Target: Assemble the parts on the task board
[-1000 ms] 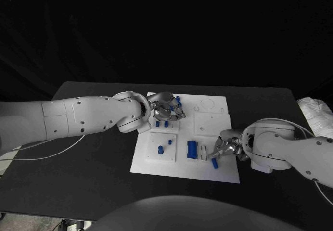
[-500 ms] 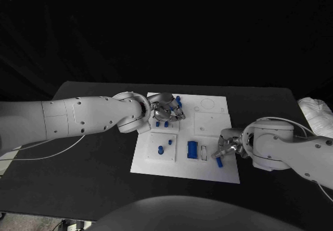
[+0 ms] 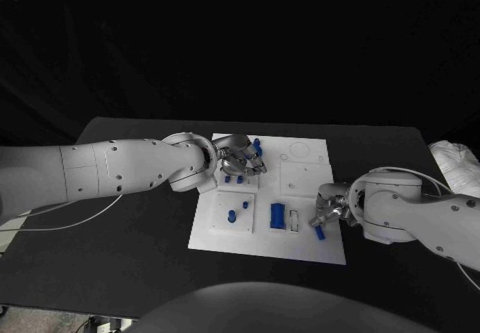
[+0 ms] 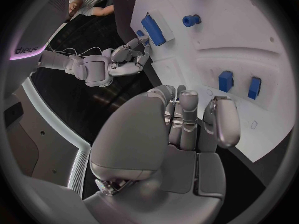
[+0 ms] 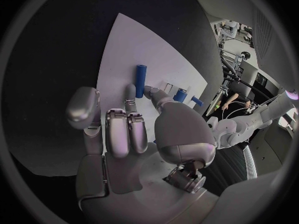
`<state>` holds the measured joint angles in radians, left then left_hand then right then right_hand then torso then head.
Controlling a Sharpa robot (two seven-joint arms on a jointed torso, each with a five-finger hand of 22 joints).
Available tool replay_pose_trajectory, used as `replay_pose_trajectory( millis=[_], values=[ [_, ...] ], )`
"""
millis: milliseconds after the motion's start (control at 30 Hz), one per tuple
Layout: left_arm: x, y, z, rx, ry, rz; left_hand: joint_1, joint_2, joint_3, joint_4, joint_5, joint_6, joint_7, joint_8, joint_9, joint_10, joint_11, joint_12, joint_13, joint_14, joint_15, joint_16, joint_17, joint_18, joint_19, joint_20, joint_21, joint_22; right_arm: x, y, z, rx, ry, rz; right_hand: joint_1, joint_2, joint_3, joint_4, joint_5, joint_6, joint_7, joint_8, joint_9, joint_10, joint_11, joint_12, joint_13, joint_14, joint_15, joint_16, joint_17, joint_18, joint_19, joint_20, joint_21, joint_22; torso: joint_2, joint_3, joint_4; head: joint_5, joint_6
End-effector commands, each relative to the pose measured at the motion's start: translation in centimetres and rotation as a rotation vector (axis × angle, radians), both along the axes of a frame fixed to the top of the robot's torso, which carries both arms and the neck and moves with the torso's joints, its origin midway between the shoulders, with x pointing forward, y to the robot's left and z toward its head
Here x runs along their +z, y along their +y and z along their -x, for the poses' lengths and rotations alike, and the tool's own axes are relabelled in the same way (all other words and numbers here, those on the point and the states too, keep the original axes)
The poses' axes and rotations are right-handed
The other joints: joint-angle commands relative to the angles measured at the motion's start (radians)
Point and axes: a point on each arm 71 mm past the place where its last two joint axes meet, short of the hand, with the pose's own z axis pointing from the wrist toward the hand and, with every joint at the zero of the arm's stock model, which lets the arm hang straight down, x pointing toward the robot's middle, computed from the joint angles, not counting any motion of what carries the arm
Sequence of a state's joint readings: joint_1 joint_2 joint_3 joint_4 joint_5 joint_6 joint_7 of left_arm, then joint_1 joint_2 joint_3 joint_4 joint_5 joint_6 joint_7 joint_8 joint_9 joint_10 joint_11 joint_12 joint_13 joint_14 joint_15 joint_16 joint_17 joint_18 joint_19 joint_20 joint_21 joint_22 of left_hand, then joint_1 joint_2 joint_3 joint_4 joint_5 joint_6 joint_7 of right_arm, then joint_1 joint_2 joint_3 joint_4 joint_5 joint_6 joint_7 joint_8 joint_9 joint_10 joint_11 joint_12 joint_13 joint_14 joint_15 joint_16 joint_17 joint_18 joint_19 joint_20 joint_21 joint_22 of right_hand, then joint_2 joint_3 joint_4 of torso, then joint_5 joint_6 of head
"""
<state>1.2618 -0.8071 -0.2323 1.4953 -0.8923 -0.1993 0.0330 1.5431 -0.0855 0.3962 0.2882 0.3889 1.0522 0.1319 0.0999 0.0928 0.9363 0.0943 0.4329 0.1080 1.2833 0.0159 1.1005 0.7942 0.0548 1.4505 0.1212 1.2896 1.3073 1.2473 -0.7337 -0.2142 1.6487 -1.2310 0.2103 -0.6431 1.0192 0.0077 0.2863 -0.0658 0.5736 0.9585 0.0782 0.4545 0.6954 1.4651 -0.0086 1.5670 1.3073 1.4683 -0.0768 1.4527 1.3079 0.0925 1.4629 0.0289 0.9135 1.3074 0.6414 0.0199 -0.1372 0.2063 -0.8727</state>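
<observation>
Short blue plastic cylinder (image 3: 319,233) juts just beyond right hand (image 3: 331,210) fingers (image 5: 128,125), pointing away; fingers closed on it; left hand (image 3: 240,160) farther, grasp unclear

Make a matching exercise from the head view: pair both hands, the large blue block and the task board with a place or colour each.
1 left hand
2 right hand
3 blue block
4 task board

A white
B at the board's edge on the robot's right
C over the board's far left part
D lying in the board's near middle

Pairs: 1-C, 2-B, 3-D, 4-A
</observation>
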Motion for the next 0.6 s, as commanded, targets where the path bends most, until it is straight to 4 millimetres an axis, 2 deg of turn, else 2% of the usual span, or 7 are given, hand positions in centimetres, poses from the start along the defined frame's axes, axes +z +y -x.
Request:
replay_pose_trajectory(
  millis=[33,167,500,600],
  values=[
    [-0.1,-0.2,0.1,-0.015,0.013,-0.006,0.008,0.005,0.005,0.001,0.003,0.001,0.004,0.005,0.002,0.008,0.000,0.001,0.001,-0.004,0.001,-0.005,-0.001,0.006,-0.004,0.000,-0.004,0.182,-1.4,-1.4,0.1,-0.066,0.040,0.061,0.035,0.021,0.064,-0.051,0.054,0.013,0.001,-0.365,-0.052,0.106,0.002,0.004,0.263,0.065,0.003,-0.006,0.083,0.013,-0.003,0.002,-0.011,0.120,0.000,0.0001,-0.0004,-0.001,0.000],
    [-0.1,-0.2,0.1,-0.015,0.015,-0.008,0.008,0.005,0.005,0.001,0.003,0.001,0.004,0.005,0.002,0.008,0.000,0.001,0.001,-0.004,0.001,-0.005,-0.001,0.006,-0.004,0.000,-0.004,0.182,-1.5,-1.7,0.1,-0.114,0.074,0.013,0.040,0.024,0.088,-0.061,0.092,0.021,0.001,-0.363,-0.059,0.106,0.002,0.004,0.263,0.064,0.002,-0.012,0.076,0.014,-0.005,0.002,-0.022,0.119,0.000,0.0002,-0.0003,0.000,0.000],
    [-0.2,-0.1,0.1,-0.013,0.017,-0.010,0.008,0.005,0.005,0.001,0.003,0.001,0.004,0.005,0.002,0.008,0.000,0.001,0.001,-0.004,0.001,-0.005,-0.001,0.006,-0.004,0.000,-0.004,0.182,-1.6,-2.4,0.3,-0.228,0.143,-0.101,0.037,0.028,0.098,-0.059,0.101,0.029,0.001,-0.359,-0.060,0.106,0.001,0.004,0.263,0.063,0.002,-0.015,0.071,0.015,-0.006,0.002,-0.031,0.117,0.002,0.0016,0.0003,0.003,0.000],
    [-0.2,-0.1,0.1,-0.012,0.018,-0.011,0.008,0.005,0.005,0.001,0.003,0.001,0.004,0.005,0.002,0.008,0.000,0.001,0.001,-0.004,0.001,-0.005,-0.001,0.006,-0.004,0.000,-0.004,0.182,-1.5,-2.7,0.3,-0.261,0.155,-0.133,0.035,0.029,0.100,-0.058,0.103,0.033,-0.001,-0.357,-0.060,0.106,0.001,0.004,0.263,0.063,0.002,-0.015,0.071,0.016,-0.006,0.002,-0.034,0.117,0.001,0.0007,0.0001,0.004,0.000]
  ],
)
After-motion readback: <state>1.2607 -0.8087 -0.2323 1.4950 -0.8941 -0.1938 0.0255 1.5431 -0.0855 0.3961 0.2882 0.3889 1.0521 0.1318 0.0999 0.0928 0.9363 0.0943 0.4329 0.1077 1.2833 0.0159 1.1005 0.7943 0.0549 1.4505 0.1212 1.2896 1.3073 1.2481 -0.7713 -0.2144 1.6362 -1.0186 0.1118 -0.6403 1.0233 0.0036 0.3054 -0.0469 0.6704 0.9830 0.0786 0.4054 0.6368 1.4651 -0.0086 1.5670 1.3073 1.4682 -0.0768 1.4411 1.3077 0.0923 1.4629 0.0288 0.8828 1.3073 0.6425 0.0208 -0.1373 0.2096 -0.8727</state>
